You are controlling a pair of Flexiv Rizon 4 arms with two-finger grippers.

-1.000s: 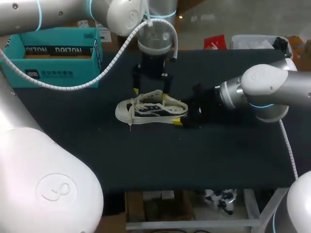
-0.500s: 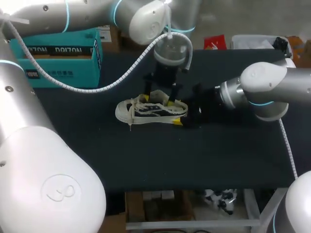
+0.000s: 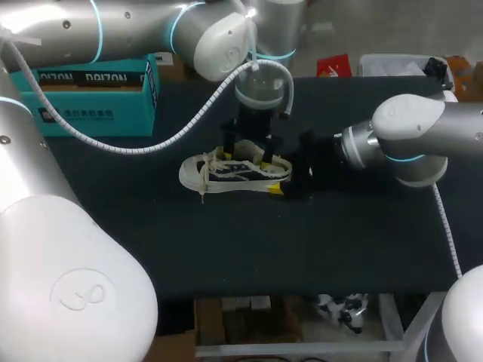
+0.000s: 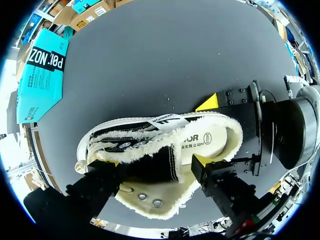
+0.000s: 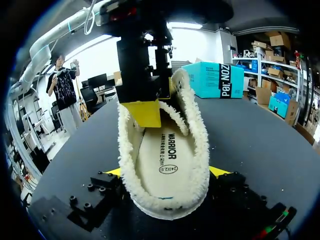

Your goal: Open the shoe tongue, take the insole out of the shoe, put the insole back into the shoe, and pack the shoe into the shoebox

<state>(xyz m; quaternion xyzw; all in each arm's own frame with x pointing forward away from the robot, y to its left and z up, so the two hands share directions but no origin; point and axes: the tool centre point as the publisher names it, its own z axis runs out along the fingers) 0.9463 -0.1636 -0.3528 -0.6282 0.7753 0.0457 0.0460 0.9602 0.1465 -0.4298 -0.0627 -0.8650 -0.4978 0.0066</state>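
A small white sneaker (image 3: 226,172) with fleecy lining lies on the black table, toe toward the left. Its printed insole (image 4: 202,142) lies inside. My left gripper (image 3: 247,156) comes down from above, open, with its fingers (image 4: 202,161) set along the shoe's length. The dark tongue (image 4: 156,162) stands between them, and one yellow tip (image 5: 145,112) is inside the opening over the insole. My right gripper (image 3: 281,179) is at the heel; its yellow tips (image 5: 219,171) press the heel from both sides. The teal shoebox (image 3: 90,90) stands at the far left.
A red item (image 3: 333,65) and a grey bin (image 3: 392,64) sit at the table's far right edge. Bare black tabletop (image 3: 249,241) stretches in front of the shoe toward the near edge.
My left gripper moved right and down into the shoe's opening, and its fingers narrowed a little. The shoe and my right arm stayed put.
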